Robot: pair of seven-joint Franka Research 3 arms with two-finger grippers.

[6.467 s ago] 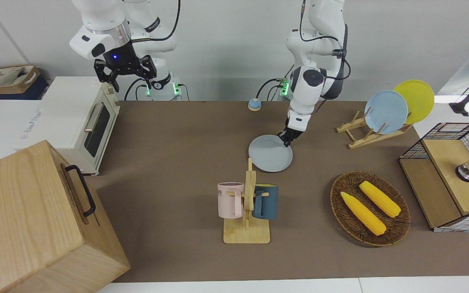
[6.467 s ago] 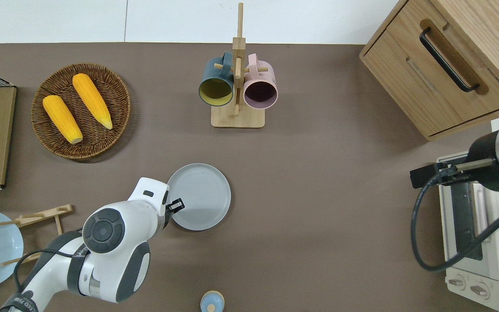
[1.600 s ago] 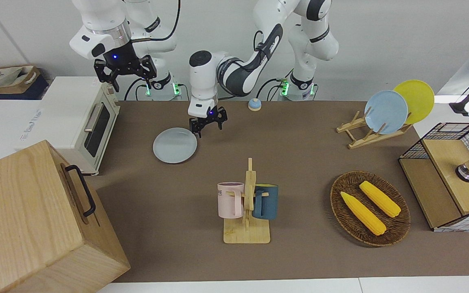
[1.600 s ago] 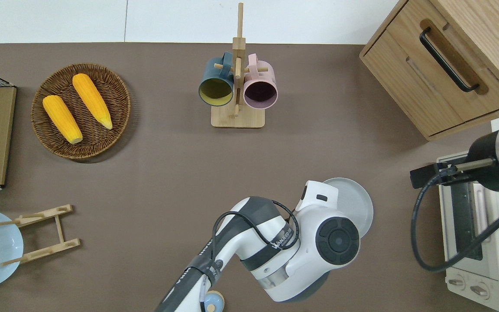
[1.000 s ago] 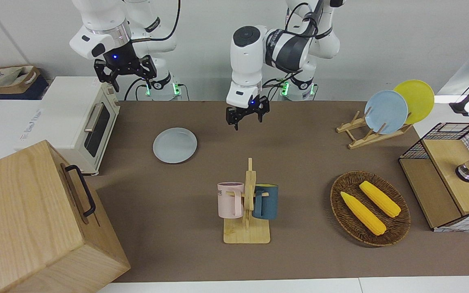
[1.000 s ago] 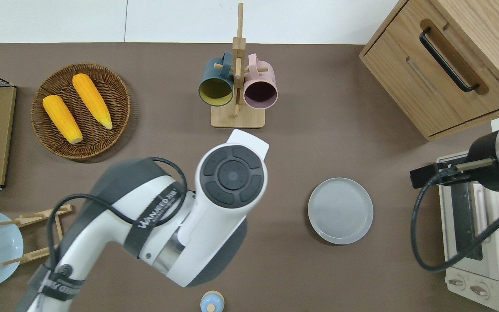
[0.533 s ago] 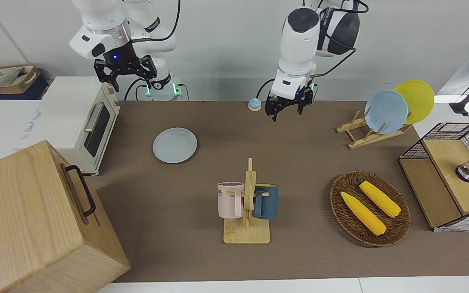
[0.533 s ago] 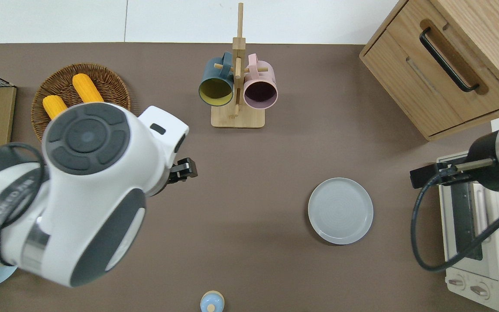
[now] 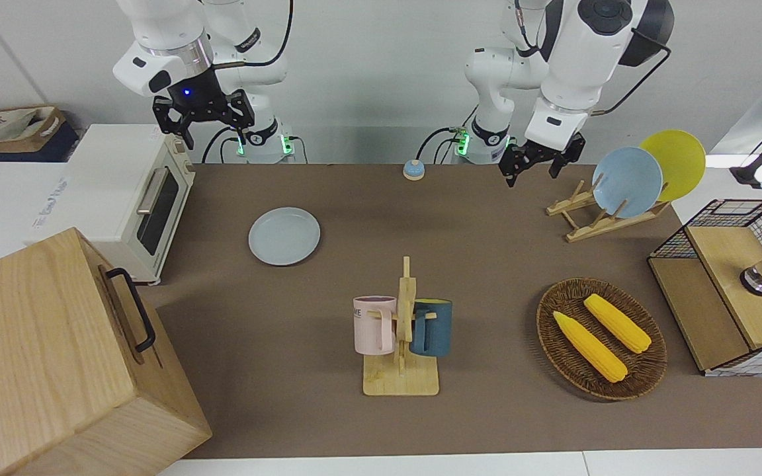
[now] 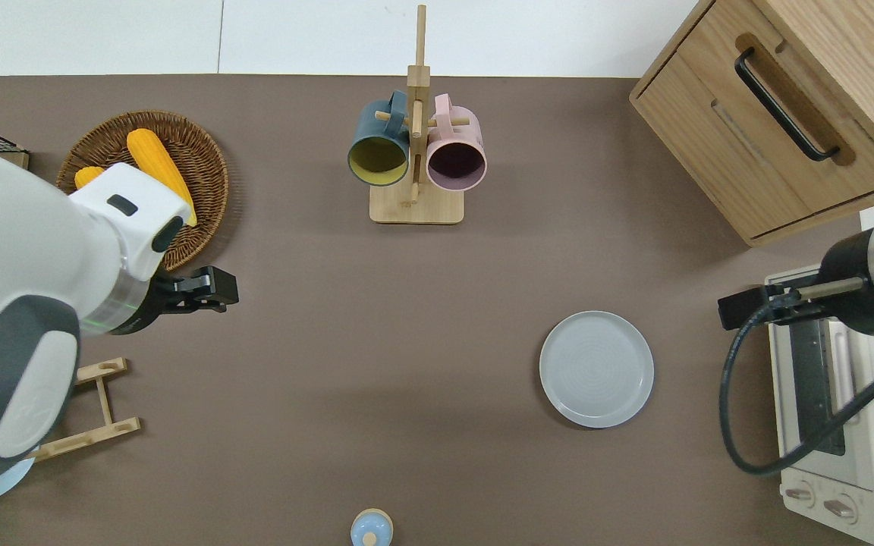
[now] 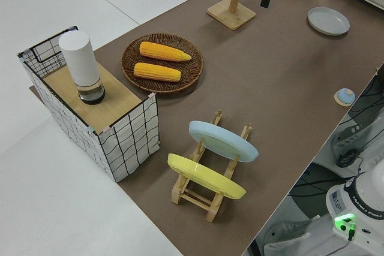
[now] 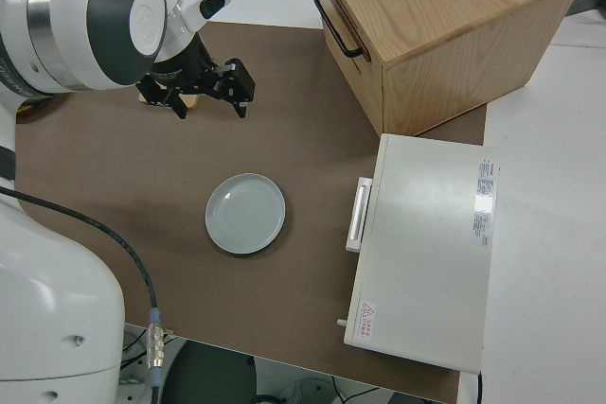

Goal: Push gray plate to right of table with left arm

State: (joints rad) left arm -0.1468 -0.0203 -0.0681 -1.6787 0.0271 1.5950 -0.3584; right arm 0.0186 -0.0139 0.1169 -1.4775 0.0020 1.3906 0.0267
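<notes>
Lying apart — gray plate [image 10: 596, 369], left pincer [image 9: 538, 160]

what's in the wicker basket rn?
Two yellow corn cobs lie in the wicker basket. In the overhead view the left arm covers part of one cob.

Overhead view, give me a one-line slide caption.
Gray plate rests near the toaster oven; left gripper is raised, empty, jaws open.
</notes>
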